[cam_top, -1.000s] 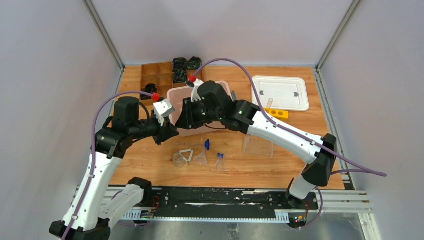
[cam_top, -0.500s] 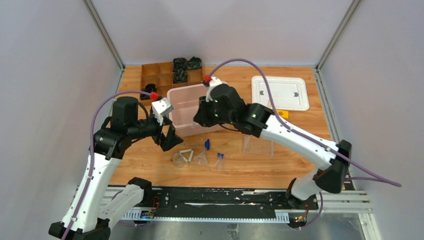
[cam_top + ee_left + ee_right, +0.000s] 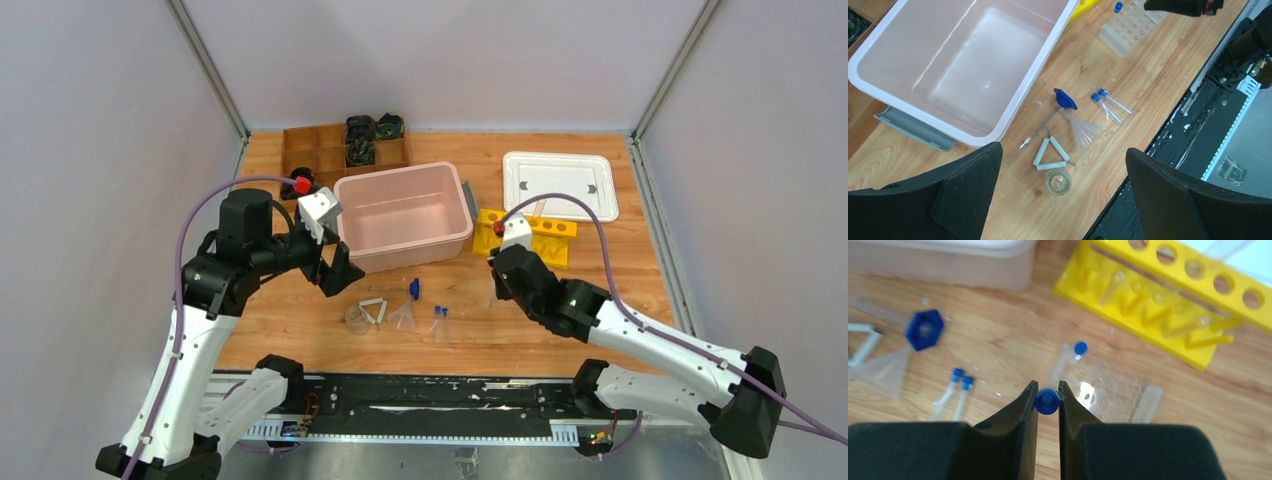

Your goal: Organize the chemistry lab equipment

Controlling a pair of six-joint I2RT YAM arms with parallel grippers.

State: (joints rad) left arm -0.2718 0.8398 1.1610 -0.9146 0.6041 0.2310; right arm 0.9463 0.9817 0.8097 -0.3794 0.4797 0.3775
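The right claw [image 3: 1047, 388] is pinching a blue-capped tube [image 3: 1047, 402], the clear tray [image 3: 1113, 385] lying just beyond its tips. Best be lowering it upright over a free hole; the left claw [image 3: 1063, 152] is gaping.

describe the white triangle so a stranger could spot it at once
Start at the big pink bin in the middle of the table; small lab pieces lie on the wood just in front of it, on the near side. The white triangle sits between the small clear beaker and the clear funnel, the only white, open-framed piece among them.
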